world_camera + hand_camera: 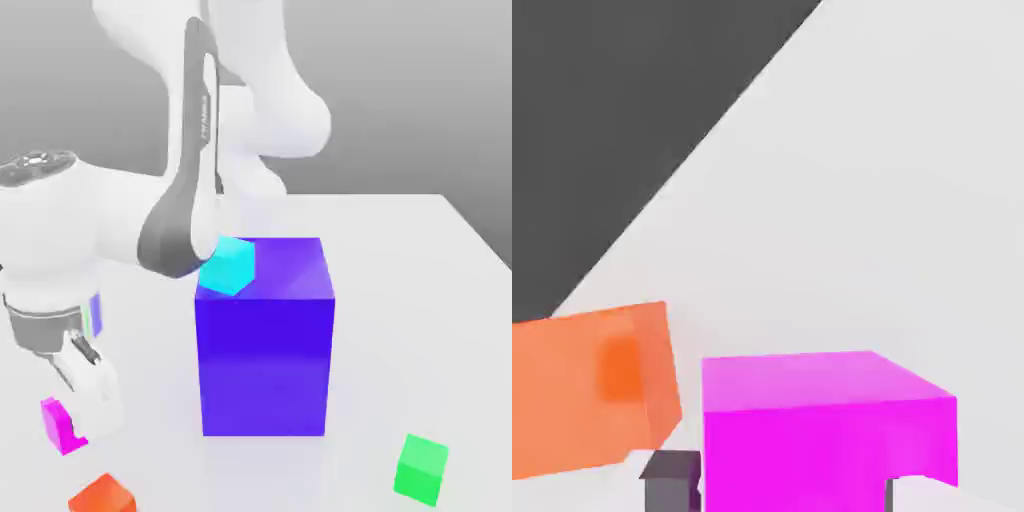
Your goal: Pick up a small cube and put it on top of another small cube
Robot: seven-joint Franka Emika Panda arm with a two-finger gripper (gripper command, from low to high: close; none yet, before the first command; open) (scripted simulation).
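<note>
A big blue block is seen at the middle of the white surface. A cyan cube is placed on its top. A green cube lies at its 4 o'clock, an orange cube at 7 o'clock.

Gripper low; clamped tight

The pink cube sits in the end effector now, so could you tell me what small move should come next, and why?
Probably a short lift: the end effector is shut on the pink cube low by the table, and the orange cube lies close beside it.
</note>
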